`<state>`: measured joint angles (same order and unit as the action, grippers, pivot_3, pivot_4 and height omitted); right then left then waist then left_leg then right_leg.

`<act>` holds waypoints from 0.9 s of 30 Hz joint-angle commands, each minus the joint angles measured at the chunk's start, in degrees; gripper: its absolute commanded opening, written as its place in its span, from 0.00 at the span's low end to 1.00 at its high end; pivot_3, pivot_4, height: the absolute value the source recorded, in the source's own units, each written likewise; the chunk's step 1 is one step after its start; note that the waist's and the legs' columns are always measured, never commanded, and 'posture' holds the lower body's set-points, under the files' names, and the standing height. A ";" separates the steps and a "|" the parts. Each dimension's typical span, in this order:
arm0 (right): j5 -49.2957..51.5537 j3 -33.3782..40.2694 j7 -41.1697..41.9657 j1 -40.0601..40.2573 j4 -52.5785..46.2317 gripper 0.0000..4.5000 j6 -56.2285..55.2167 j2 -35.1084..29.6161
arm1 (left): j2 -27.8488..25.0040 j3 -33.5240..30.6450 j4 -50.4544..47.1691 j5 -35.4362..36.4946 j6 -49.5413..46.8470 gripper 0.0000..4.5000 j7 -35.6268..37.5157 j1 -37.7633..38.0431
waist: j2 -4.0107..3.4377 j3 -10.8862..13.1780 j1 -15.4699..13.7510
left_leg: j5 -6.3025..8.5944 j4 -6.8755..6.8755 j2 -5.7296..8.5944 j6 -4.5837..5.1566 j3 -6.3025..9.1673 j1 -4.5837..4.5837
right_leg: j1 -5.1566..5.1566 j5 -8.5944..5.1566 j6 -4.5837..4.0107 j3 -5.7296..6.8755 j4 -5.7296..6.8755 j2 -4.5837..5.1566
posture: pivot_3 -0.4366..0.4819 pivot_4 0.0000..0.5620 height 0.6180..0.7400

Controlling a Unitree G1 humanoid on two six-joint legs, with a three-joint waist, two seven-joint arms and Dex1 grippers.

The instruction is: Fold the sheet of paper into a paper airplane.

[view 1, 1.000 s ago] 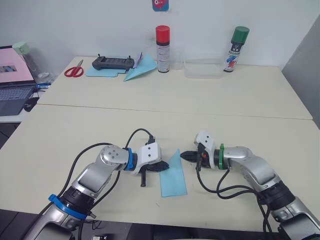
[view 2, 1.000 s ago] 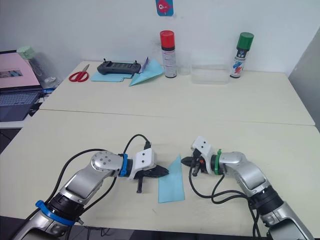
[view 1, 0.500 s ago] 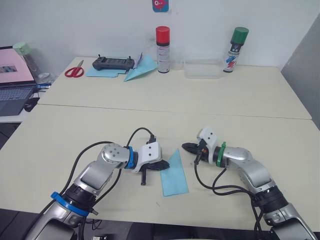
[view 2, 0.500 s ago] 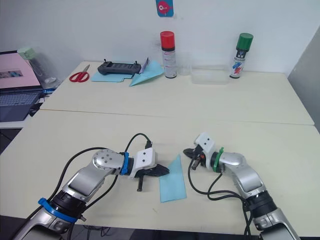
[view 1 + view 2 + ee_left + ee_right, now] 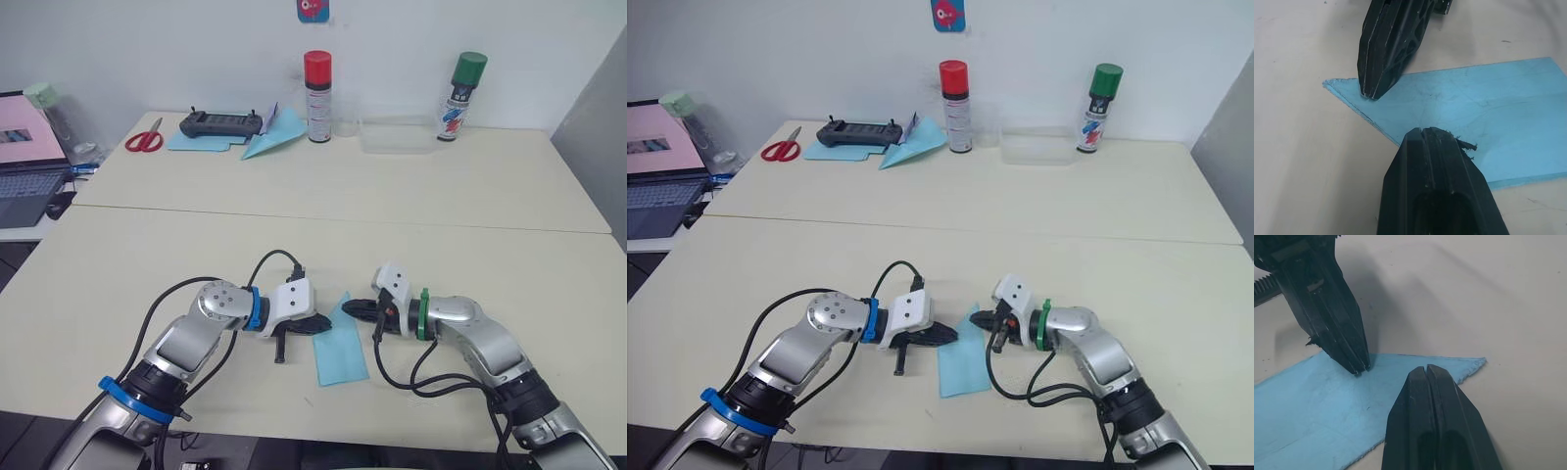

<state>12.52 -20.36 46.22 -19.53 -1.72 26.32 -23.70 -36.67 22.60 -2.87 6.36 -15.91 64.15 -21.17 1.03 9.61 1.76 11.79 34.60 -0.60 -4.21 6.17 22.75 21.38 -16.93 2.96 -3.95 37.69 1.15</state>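
Left eye view first: we find the sheet of paper (image 5: pixel 339 343) lying flat on the near part of the table (image 5: pixel 470 206), between the two arms. It is light blue and already folded into a long piece with one pointed corner at its far end.

We note the left gripper (image 5: pixel 321 327) at the sheet's left edge, its black fingers pressed together and the tip resting on the paper. The right gripper (image 5: pixel 355 307) comes in from the opposite side, fingers likewise closed, its tip at the pointed far corner of the sheet. The two tips sit near each other but apart.

Left wrist view confirms this: the left gripper's fingers (image 5: pixel 1435 161) show no gap and lie over the paper's slanted edge, while the right gripper's closed tip touches down just inside the pointed corner. Right wrist view shows the right gripper's fingers (image 5: pixel 1427 396) shut over the paper near that corner, with the left gripper's tip planted on the sheet beyond it.

At the far side of the table we record a red-capped spray can (image 5: pixel 317 82), a green-capped spray can (image 5: pixel 461 82), a clear plastic box (image 5: pixel 398 135), a black controller (image 5: pixel 221 123), red-handled scissors (image 5: pixel 145 137) and a blue paper dart (image 5: pixel 276 137). A laptop (image 5: pixel 24 157) stands to the left.
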 commanded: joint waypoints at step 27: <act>-2.62 -1.94 7.27 4.52 -3.25 0.00 -2.92 -5.28 | -0.47 2.65 4.68 -4.11 -0.28 0.00 0.07 0.45 | -0.08 0.04 -0.08 | 0.00 0.10 0.04 0.00 0.02 0.07 | -0.02 -0.01 -0.01 -0.01 0.05 0.00 | 0.48 0.27 1.00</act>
<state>13.21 -19.48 51.94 -15.69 -5.50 24.37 -27.59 -36.20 23.07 -1.77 6.01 -14.75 64.53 -22.13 0.95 9.65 1.68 11.79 34.70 -0.55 -4.21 6.19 22.82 21.36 -16.93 2.95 -3.96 37.73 1.16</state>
